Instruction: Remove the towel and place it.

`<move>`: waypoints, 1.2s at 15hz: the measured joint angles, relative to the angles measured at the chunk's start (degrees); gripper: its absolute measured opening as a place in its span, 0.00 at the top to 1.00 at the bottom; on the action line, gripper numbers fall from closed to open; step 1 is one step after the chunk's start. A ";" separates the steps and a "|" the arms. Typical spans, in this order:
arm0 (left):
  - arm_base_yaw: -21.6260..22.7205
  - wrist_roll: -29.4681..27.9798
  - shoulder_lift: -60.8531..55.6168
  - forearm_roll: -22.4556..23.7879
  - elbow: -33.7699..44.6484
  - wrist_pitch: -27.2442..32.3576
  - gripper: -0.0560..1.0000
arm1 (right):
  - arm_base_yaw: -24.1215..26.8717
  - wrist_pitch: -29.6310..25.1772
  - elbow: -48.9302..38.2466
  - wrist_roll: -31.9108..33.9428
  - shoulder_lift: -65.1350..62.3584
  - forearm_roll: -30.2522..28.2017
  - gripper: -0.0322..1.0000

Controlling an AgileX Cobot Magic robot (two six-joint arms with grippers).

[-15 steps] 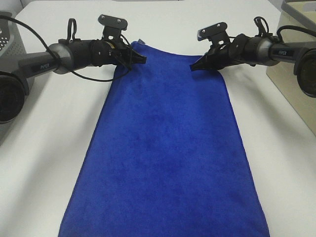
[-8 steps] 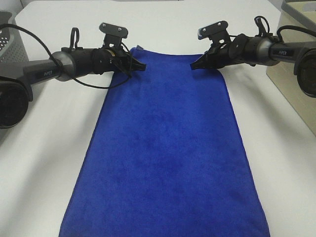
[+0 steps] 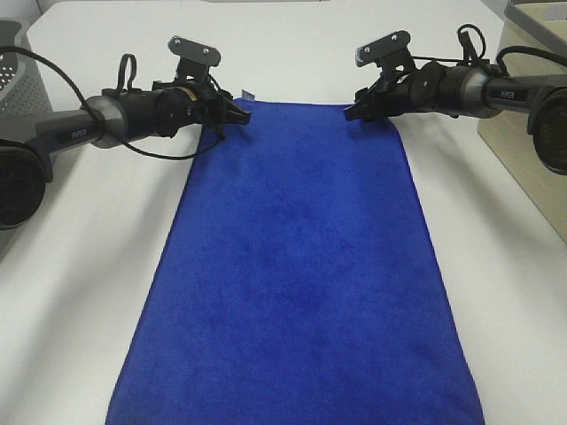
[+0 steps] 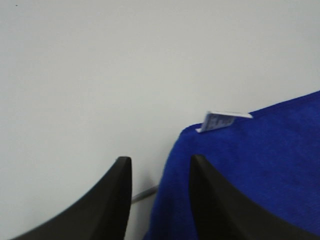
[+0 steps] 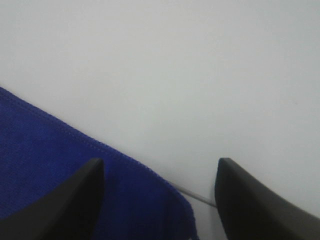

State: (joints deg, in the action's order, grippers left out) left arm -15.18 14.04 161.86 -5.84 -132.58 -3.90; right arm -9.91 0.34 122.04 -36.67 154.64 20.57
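Exterior high view: the towel [image 3: 297, 266] lies flat lengthwise down the middle of the white table [image 3: 80, 292], its far corners at the two grippers. The left gripper [image 3: 237, 113] sits at the far-left corner, the right gripper [image 3: 354, 113] at the far-right corner; a grey basket [image 3: 19, 80] stands at the far left. The left wrist view shows the small white tag [image 4: 220, 121] at the corner, with the fingers [image 4: 210, 200] parted, holding nothing. The right wrist view shows fingers [image 5: 70, 200] spread wide over the towel's stitched corner, gripping nothing.
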 joint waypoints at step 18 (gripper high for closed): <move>1.83 -7.85 -24.18 1.03 0.00 50.99 0.24 | 0.00 -55.41 0.00 20.91 -27.10 -13.46 0.25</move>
State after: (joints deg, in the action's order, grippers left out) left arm -13.35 6.19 137.68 -4.81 -132.58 47.10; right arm -9.91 -55.06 122.04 -15.76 127.54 7.10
